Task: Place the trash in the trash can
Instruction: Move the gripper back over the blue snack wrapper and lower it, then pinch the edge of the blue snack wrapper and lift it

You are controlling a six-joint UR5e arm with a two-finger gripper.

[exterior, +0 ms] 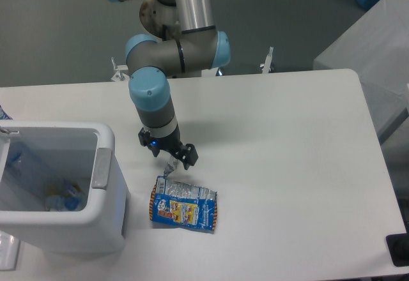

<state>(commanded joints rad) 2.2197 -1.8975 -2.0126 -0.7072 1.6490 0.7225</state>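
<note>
The snack wrapper (184, 207), blue, yellow and orange with a silver torn edge, lies on the white table just right of the trash can. My gripper (166, 168) points down over the wrapper's upper-left corner. Its narrow fingers are closed together on the silver foil edge there, while the rest of the wrapper rests on the table. The trash can (102, 166), a white bin with a thick rim and a grey handle tab, stands at the left edge. A bluish clear object (64, 199) lies at its bottom; I cannot tell if it is the crushed bottle.
The table's front edge runs just below the wrapper and the bin. A grey cabinet (370, 51) stands beyond the table's right end. Two small metal clamps (267, 60) sit at the table's far edge.
</note>
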